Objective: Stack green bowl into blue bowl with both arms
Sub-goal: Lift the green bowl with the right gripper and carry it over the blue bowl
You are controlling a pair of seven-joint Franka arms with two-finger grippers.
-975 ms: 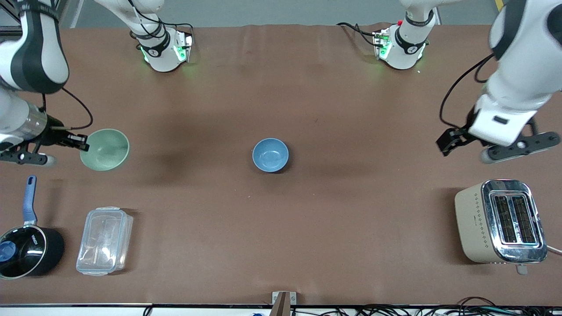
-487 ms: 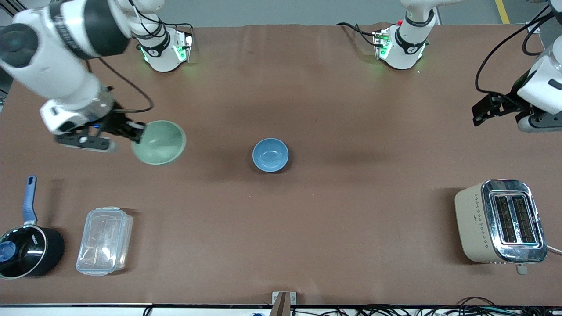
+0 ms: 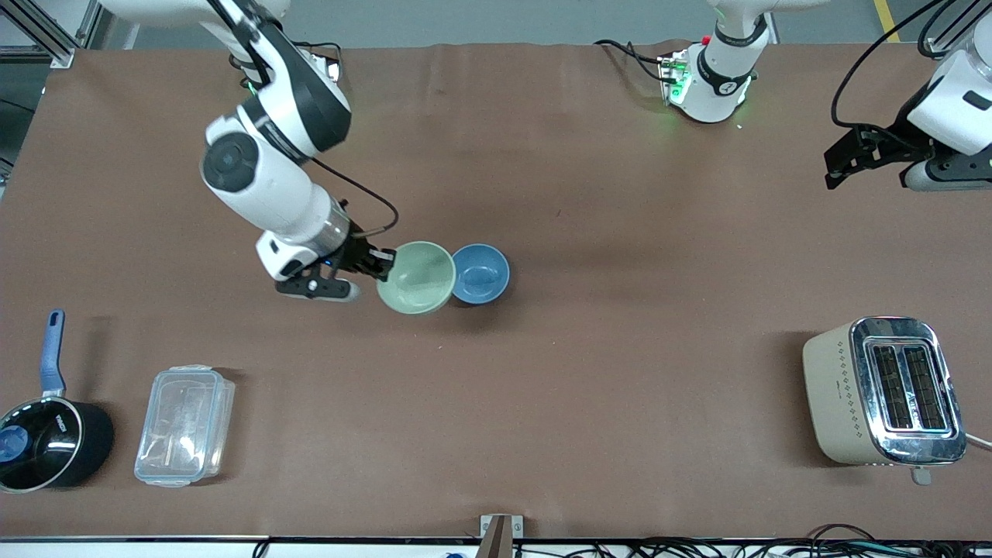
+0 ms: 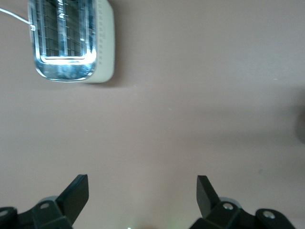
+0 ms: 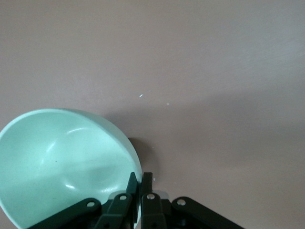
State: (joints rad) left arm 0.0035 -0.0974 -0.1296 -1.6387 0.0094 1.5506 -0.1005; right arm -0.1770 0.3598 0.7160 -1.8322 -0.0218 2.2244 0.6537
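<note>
Green bowl (image 3: 416, 277) hangs in the air, pinched by its rim in the right gripper (image 3: 382, 262), and overlaps the edge of the blue bowl (image 3: 481, 273), which sits on the table (image 3: 589, 364) mid-way between the arms. The left gripper (image 3: 841, 159), jaws spread, waits over the left arm's end, above the toaster (image 3: 883, 391).

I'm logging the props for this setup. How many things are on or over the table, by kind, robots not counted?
Bowls: 2, the green bowl held by the right gripper and the blue bowl
Saucepans: 1
Clear plastic containers: 1
Toasters: 1
Total: 5
</note>
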